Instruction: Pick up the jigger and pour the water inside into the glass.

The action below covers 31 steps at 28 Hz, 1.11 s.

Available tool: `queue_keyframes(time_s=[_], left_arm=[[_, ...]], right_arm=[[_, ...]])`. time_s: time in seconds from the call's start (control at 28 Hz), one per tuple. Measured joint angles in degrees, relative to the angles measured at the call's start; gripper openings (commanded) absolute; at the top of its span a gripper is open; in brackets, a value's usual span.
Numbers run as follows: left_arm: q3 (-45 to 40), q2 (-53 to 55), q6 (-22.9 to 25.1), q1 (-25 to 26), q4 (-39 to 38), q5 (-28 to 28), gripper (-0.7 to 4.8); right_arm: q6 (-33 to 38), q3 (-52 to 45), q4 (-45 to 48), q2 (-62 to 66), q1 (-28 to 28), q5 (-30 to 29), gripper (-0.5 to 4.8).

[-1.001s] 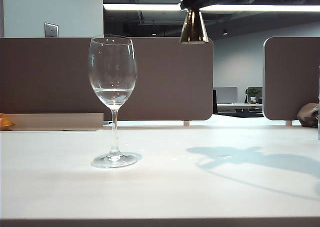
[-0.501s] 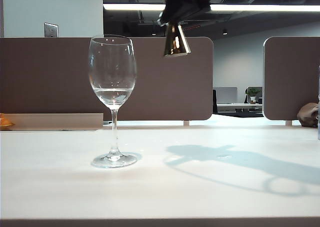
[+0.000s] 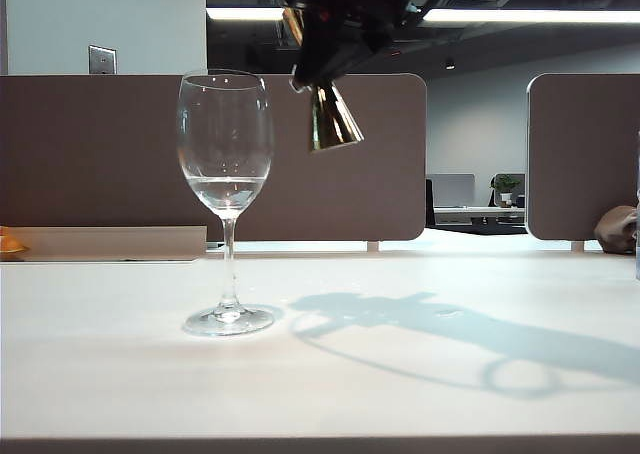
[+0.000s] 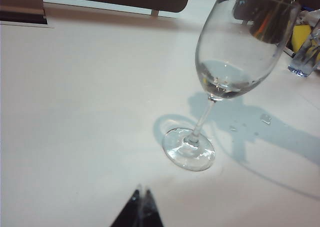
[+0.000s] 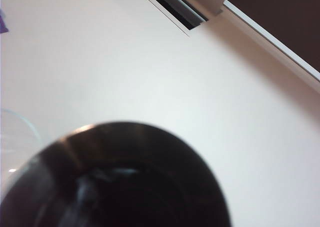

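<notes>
The glass [image 3: 225, 134] stands upright left of the table's middle, with a shallow layer of clear water [image 3: 227, 188] in its bowl. My right gripper [image 3: 318, 59] hangs high, just right of the glass's rim, and is shut on the gold jigger [image 3: 331, 122]. The jigger is tilted, its wide lower cone pointing down and to the right. In the right wrist view the jigger's dark mouth [image 5: 120, 182] fills the near part, and water inside it cannot be made out. My left gripper [image 4: 142, 207] is shut, low over the table and short of the glass's foot [image 4: 189, 149].
Brown partition panels [image 3: 330, 174] line the table's back edge. An orange object [image 3: 10, 244] lies at the far left and a brown one [image 3: 615, 229] at the far right. A plastic bottle [image 4: 302, 62] stands beyond the glass. Small droplets [image 4: 265, 118] lie on the table.
My right gripper has carried the jigger left and down toward the glass's rim, and the jigger now tilts more. Its shadow on the table has slid left. The glass has not moved.
</notes>
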Motion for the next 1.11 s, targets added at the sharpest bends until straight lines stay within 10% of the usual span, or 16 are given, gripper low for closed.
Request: queue_keyframes(time_s=[1.11], left_arm=[[0.0, -0.04, 0.0, 0.0, 0.0, 0.0, -0.05]], right_arm=[[-4.17, 0.0, 2.29, 0.46, 0.55, 1.29, -0.01]])
